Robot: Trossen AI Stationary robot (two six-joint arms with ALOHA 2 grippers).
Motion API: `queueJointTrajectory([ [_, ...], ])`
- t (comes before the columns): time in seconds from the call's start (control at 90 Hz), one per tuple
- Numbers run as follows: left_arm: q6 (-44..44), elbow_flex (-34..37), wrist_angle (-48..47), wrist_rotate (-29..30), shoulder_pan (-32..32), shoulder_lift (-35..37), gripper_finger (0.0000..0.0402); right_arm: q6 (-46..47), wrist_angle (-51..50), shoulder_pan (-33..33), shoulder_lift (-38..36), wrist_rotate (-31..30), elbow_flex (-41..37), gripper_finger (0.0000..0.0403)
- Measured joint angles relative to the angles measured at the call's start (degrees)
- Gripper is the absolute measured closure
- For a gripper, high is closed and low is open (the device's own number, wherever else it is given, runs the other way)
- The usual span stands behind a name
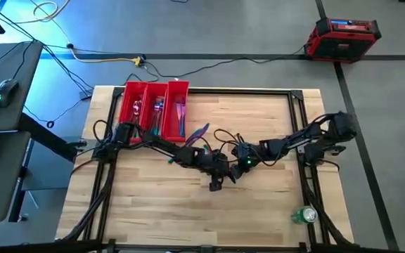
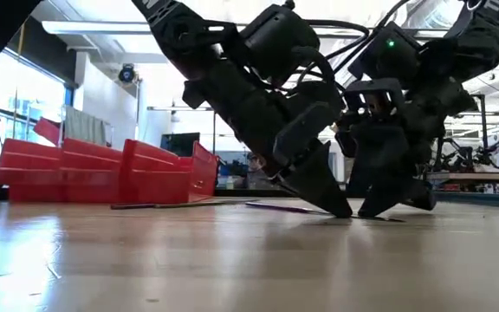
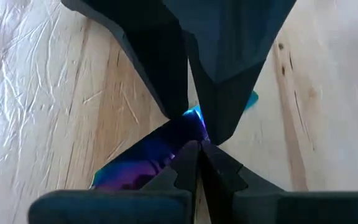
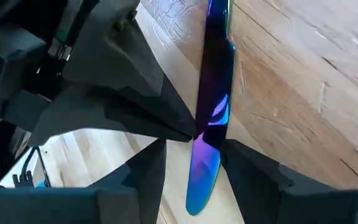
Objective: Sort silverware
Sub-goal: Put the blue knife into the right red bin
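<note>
Item: one iridescent knife (image 4: 209, 134), purple and blue, lying flat on the wooden table (image 1: 259, 211) near its middle. In the low view its long axis runs level along the boards; the far end of it points toward the red tray (image 1: 155, 107) at the far left of the table.

Left gripper (image 3: 197, 144): down at the table over the knife, fingers drawn nearly together on the blade, only touching its edge. In its wrist view the blade passes beside the fingertips.

Right gripper (image 4: 194, 152): tip to tip with the left one, its two fingers spread apart with the knife lying between them, not clamped. The left gripper's fingers meet the blade just ahead of it.

Both grippers sit at the same point on the knife, so neither is nearer; the left arm lies on the tray's side.

Other silverware: pieces already lie in the tray's compartments; another piece (image 1: 200, 131) lies on the table just beside the tray.

Also present: a green can (image 1: 304, 215) at the near right edge.
</note>
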State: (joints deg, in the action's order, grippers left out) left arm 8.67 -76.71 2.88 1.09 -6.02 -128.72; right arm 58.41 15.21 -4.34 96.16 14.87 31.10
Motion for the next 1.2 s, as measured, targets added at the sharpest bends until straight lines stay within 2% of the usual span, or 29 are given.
queueJointTrajectory([
  [0.389,0.74,0.04,-0.07,-0.11,-1.16,-0.02,0.0401,0.29,2.11,0.52,-0.29,0.29,-0.16,0.0249],
  [0.789,1.29,0.08,0.63,-0.47,-2.24,-0.12,0.0402,0.75,-4.75,1.05,-1.53,0.59,0.21,0.0267],
  [0.911,0.70,0.09,0.78,1.95,-2.57,-0.16,0.0402,1.12,-3.64,1.09,-0.52,0.77,0.12,0.0272],
  [1.2,0.09,0.15,2.30,1.82,-1.57,-0.48,0.0402,1.03,1.40,1.07,1.35,1.71,-0.04,0.0273],
])
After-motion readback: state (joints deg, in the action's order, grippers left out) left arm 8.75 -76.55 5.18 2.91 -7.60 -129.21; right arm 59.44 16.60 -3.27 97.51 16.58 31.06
